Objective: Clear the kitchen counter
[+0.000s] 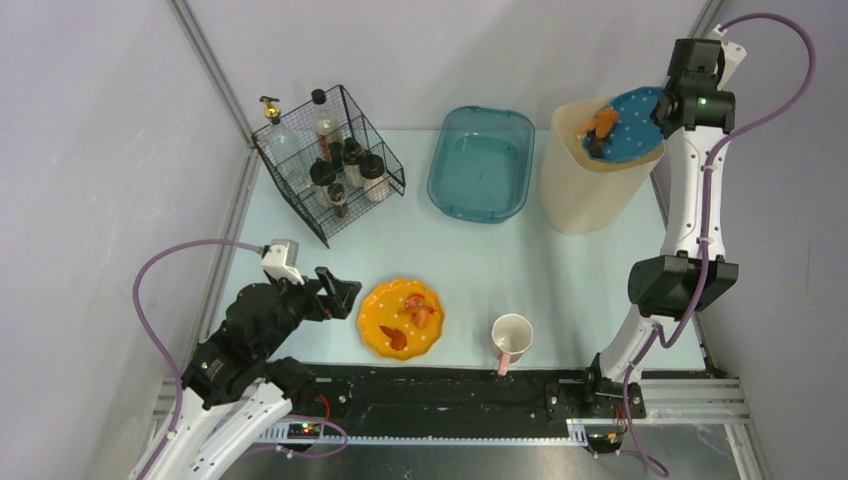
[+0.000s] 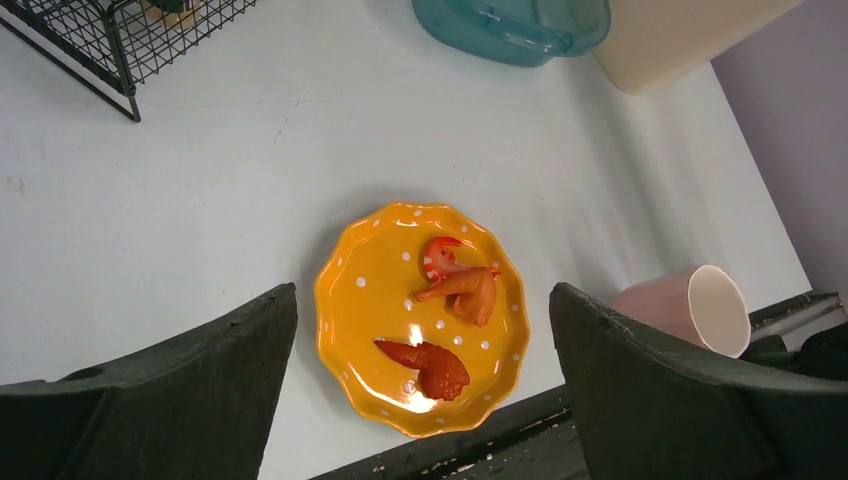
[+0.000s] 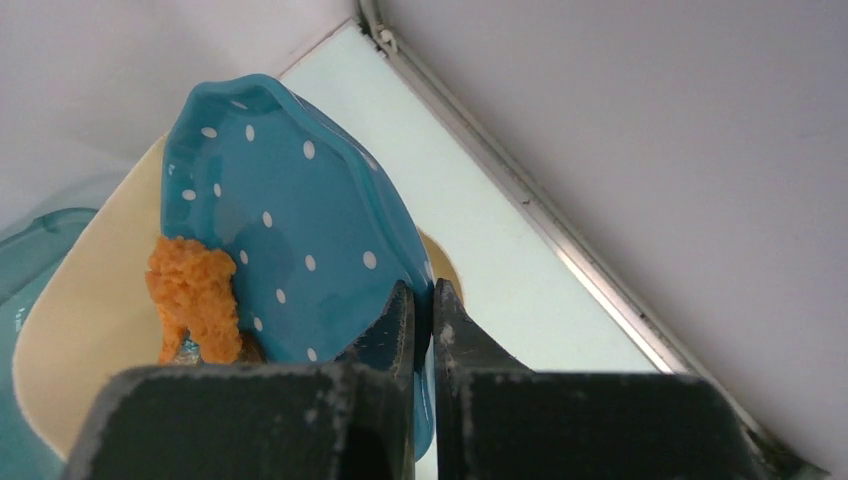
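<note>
the pale tabletop (image 1: 470,255) lies flat below both jaws, its long axis running from the left side to the right side. the left jaws stand wide open and hold nothing. an orange plate (image 2: 365,300) lies just ahead of them. the right jaws are closed tight on the rim of a blue plate (image 3: 290,220), tilted over a cream bin (image 1: 580,200). a fried piece (image 3: 195,295) is at its low edge.

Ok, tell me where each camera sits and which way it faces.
Top external: above and behind, looking down on the kitchen counter; both arms show.
Left wrist: above the orange plate, looking down; the open left gripper frames it.
Right wrist: looking along the right gripper, shut on the blue plate tipped over the beige bin.
Shared: top external also shows both plates.
</note>
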